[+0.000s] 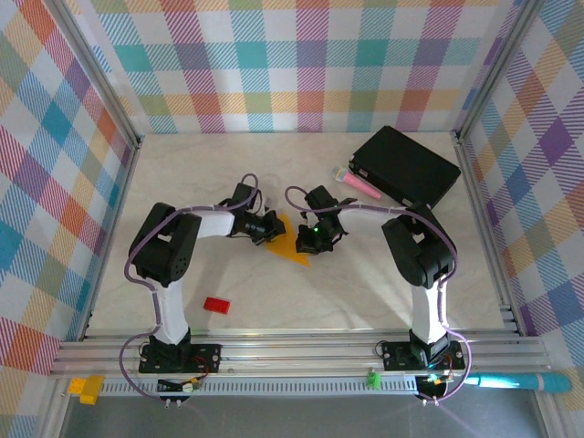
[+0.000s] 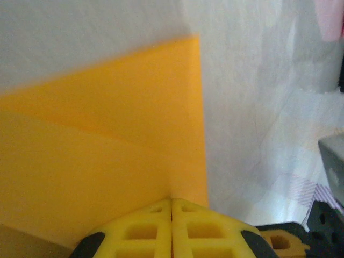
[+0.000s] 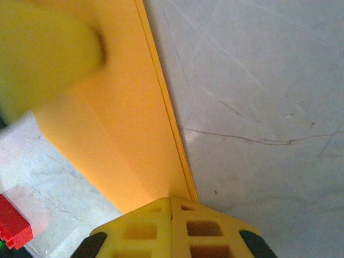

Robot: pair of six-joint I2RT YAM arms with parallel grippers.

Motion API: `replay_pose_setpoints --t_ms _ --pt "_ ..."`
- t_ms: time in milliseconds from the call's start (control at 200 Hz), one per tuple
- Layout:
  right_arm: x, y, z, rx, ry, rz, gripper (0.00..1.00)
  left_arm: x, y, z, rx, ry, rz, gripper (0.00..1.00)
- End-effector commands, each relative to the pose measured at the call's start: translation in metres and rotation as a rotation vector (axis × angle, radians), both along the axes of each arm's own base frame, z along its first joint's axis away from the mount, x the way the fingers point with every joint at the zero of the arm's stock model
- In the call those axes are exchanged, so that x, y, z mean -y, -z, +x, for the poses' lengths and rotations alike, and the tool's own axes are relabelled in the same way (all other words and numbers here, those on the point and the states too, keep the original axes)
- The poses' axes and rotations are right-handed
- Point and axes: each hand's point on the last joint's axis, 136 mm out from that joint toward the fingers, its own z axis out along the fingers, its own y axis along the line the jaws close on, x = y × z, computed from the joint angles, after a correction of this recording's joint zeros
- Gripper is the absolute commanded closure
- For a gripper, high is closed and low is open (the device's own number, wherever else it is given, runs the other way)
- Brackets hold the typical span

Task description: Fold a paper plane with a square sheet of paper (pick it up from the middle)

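The square sheet of paper (image 1: 294,246) is orange-yellow and folded, with a layered edge and a crease showing. It lies mid-table between my two grippers. My left gripper (image 1: 270,228) is at its left side. In the left wrist view the left gripper (image 2: 172,202) has its yellow jaws pressed together, with the paper (image 2: 107,140) coming out from between the tips. My right gripper (image 1: 307,239) is at the sheet's right side. The right gripper (image 3: 172,200) is also shut, pinching the paper (image 3: 129,123) near its doubled edge. The left gripper's yellow finger (image 3: 43,54) shows as a blur at the paper's far end.
A black box (image 1: 406,167) lies at the back right with a pink stick (image 1: 360,185) beside it. A small red block (image 1: 216,305) sits front left and also shows as the red block (image 3: 13,223) in the right wrist view. Checked walls close three sides.
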Motion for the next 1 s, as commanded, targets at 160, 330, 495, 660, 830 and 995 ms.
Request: replay_pose_setpoints --t_ms 160,330,495,660,830,995 --pt "0.073 0.074 -0.050 -0.180 0.025 -0.363 0.95 -0.068 0.021 0.053 0.051 -0.157 0.156 0.92" --pt "0.059 0.065 -0.042 -0.158 0.041 -0.291 0.94 -0.081 0.012 0.065 0.077 -0.177 0.162 0.92" --pt "0.015 0.026 -0.014 -0.066 0.038 -0.071 0.87 -0.078 -0.025 0.076 0.144 -0.187 0.115 0.90" --pt "-0.027 -0.055 0.026 0.129 0.027 0.180 0.75 -0.073 -0.075 0.075 0.218 -0.241 0.009 0.81" --pt "-0.018 -0.080 0.048 0.233 0.059 0.240 0.61 -0.084 -0.088 0.054 0.241 -0.295 0.013 0.64" --pt "-0.006 -0.063 0.053 0.193 0.028 0.257 0.59 -0.089 -0.076 0.027 0.215 -0.328 -0.014 0.49"
